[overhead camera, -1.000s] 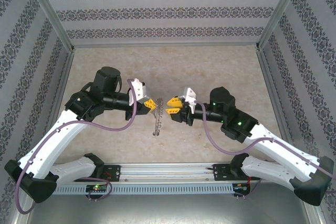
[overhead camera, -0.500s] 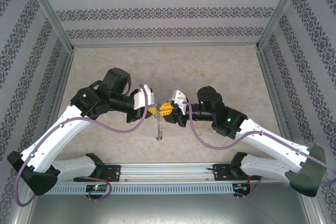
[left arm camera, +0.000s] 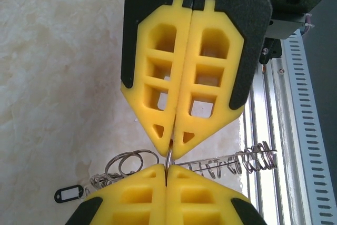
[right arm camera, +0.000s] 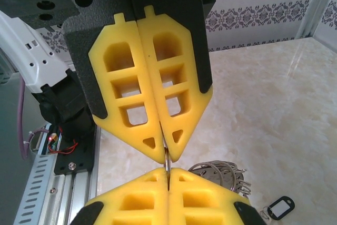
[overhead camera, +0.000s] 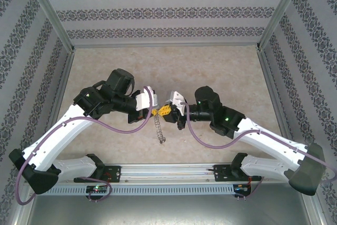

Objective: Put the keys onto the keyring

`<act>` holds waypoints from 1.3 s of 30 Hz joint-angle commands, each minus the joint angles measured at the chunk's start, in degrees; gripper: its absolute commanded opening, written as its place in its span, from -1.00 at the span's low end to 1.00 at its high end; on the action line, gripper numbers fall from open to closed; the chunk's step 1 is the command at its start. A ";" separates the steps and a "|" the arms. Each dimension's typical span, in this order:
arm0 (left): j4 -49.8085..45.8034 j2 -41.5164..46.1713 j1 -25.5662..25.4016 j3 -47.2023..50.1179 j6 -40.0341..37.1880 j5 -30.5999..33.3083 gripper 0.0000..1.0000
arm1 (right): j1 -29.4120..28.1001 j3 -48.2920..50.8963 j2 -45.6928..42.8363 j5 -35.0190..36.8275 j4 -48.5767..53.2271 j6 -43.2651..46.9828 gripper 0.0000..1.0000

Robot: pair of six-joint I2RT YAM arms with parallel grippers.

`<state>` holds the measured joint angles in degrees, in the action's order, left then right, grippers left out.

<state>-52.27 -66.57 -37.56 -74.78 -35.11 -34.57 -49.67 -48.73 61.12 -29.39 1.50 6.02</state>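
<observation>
— How do the claws stand?
— The left claw (left arm camera: 172, 143) and the right claw (right arm camera: 163, 148) are both closed and meet tip to tip. Each one pinches the thin edge of the keyring (overhead camera: 159, 127), which hangs down toward the worktop (overhead camera: 221, 67).
— And the keys?
— The keys (left arm camera: 68, 193) are near the ring's lowest loops. I cannot tell whether they are attached.

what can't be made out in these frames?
- Left wrist view: just a sliver of the pinched loop shows between left hand and right hand; the hands hide the rest.
- Right wrist view: the keys are too small to tell if threaded on anything.
- Top view: small loops hang edge-on, blurred together.
</observation>
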 commanded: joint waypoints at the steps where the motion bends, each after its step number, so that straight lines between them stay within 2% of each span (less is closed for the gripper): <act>1: 5.54 2.47 -1.38 2.18 2.82 -3.84 -0.99 | -0.20 -0.67 -2.21 -0.49 -3.62 -0.24 -1.00; 4: 13.22 5.41 0.27 7.36 8.75 -7.31 -0.50 | 0.57 1.63 -4.20 -1.39 -7.84 -2.55 -1.00; 7: 24.55 9.25 2.84 13.94 17.16 -12.91 -0.37 | 1.55 5.18 -5.97 -2.14 -15.10 -6.26 -1.00; 14: 46.04 16.08 3.78 24.50 30.74 -15.15 -0.39 | 2.71 12.97 -7.04 -2.48 -35.47 -13.36 -1.00; 22: 60.91 16.90 5.81 29.79 39.95 -15.87 -0.39 | 3.22 16.60 -6.10 -2.65 -49.66 -18.03 -1.00; 30: 68.42 16.72 6.71 32.23 44.37 -17.10 -0.37 | 3.23 17.05 -3.65 -3.65 -55.90 -20.76 -1.00; 39: 77.54 15.79 6.86 33.68 49.84 -20.24 -0.36 | 3.26 16.63 -2.05 -4.14 -57.02 -21.22 -1.00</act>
<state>17.17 -50.48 -31.38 -41.74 11.00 -52.12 -46.61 -32.05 58.81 -31.99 -50.39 -13.89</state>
